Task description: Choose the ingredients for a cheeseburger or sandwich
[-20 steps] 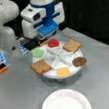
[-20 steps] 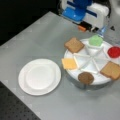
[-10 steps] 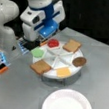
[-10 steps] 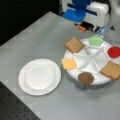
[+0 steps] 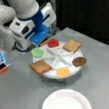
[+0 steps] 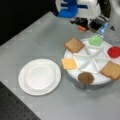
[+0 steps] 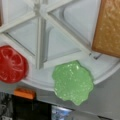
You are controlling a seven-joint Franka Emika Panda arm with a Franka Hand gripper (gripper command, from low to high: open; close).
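The ingredients lie in a white divided tray [image 5: 61, 58]. In both front views I see a red tomato [image 5: 53, 43], green lettuce [image 5: 37, 52], two toast squares [image 5: 40, 66] [image 5: 72, 45], yellow cheese [image 5: 63, 71] and a brown patty [image 5: 79, 61]. My gripper [image 5: 38, 36] hangs over the tray's rim by the lettuce and tomato, its fingers hidden under the blue and white hand. The wrist view looks straight down on the lettuce [image 7: 73, 82], the tomato [image 7: 12, 64] and a toast [image 7: 108, 27]. No cheeseburger or sandwich is in view.
A white paper plate [image 5: 67, 104] [image 6: 39, 76] lies bare on the grey table beside the tray. An orange and blue device [image 5: 0, 62] sits at the table's edge near the arm. The background behind the table is dark.
The hand has drifted slightly sideways above the lettuce side of the tray. None of the ingredients has moved.
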